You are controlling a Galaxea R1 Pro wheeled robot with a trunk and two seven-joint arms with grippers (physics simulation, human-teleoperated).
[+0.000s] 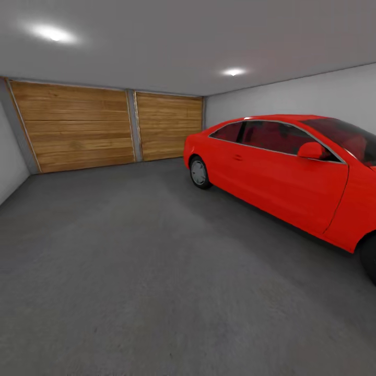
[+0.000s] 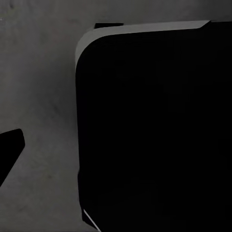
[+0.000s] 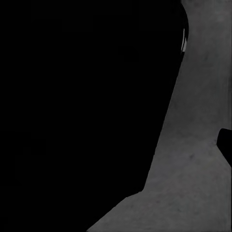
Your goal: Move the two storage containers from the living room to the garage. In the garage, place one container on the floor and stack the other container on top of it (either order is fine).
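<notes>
Ahead of you, the garage floor (image 1: 130, 271) is stretching to two wooden doors (image 1: 78, 125), a red car (image 1: 292, 172) sitting at right. Wrist views are showing floor beside dark shapes; you cannot tell the jaws' state.

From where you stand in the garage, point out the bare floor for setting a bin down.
The widest bare stretch of concrete floor runs from the two wooden plank doors toward the camera, bordered by the left wall. The right side is crowded: the red car takes it up, leaving a narrow strip beside its flank.
</notes>
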